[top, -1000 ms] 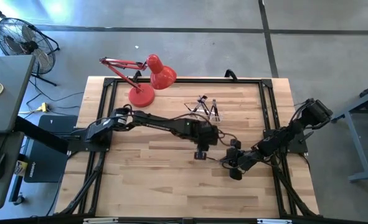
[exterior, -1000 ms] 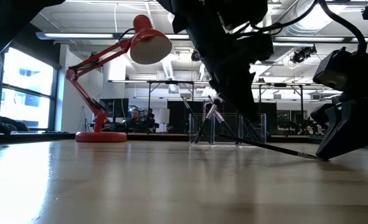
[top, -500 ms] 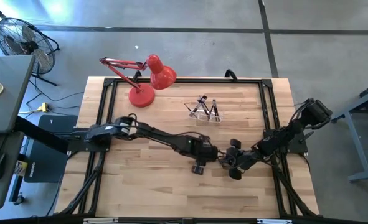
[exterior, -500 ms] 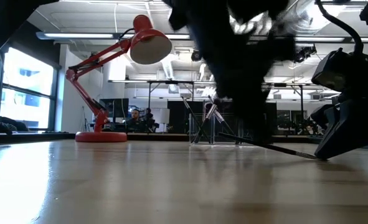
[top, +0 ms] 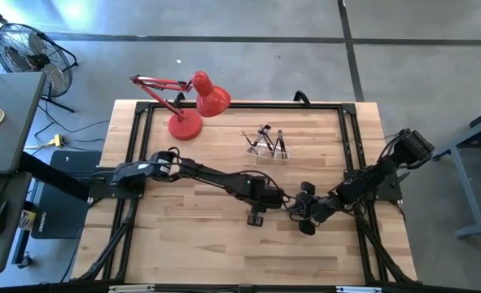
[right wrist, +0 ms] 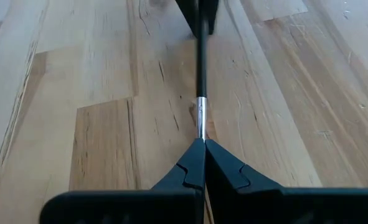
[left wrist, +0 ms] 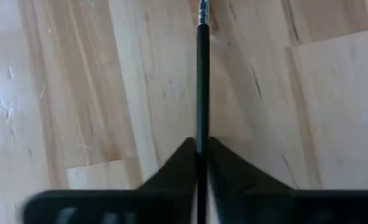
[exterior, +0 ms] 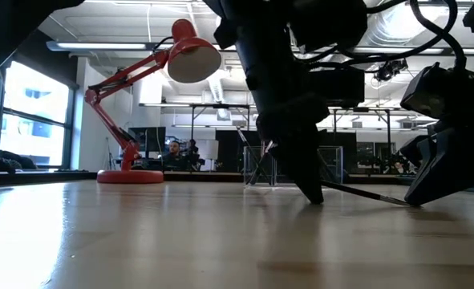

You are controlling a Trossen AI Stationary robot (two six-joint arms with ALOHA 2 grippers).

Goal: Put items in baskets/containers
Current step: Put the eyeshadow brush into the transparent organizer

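A thin brush (exterior: 365, 193) with a dark handle and a silver ferrule spans the gap between my two grippers, right of the table's middle, low over the wood. My left gripper (left wrist: 201, 144) is shut on its handle, and my right gripper (right wrist: 200, 142) is shut on its ferrule end. The small clear holder (top: 270, 146) stands farther back toward the table's far edge, with several brushes sticking up out of it. My left gripper pinches the brush's dark handle (left wrist: 202, 127) between its two fingers, which come from above and point steeply down; their tips (exterior: 310, 193) reach the table top. My right gripper pinches the brush at its silver ferrule (right wrist: 200, 127), coming low from the table's right side, in line with the brush.
A red desk lamp (top: 198, 102) stands at the far left of the table, its head leaning toward the middle. Black frame rails (top: 134, 155) run along the table's sides. Bare wood lies along the near edge.
My left gripper has left the spot just in front of the holder, gone toward the near edge and come down to the table, where its fingers now sit on the brush's handle. My right gripper and the brush have kept still.
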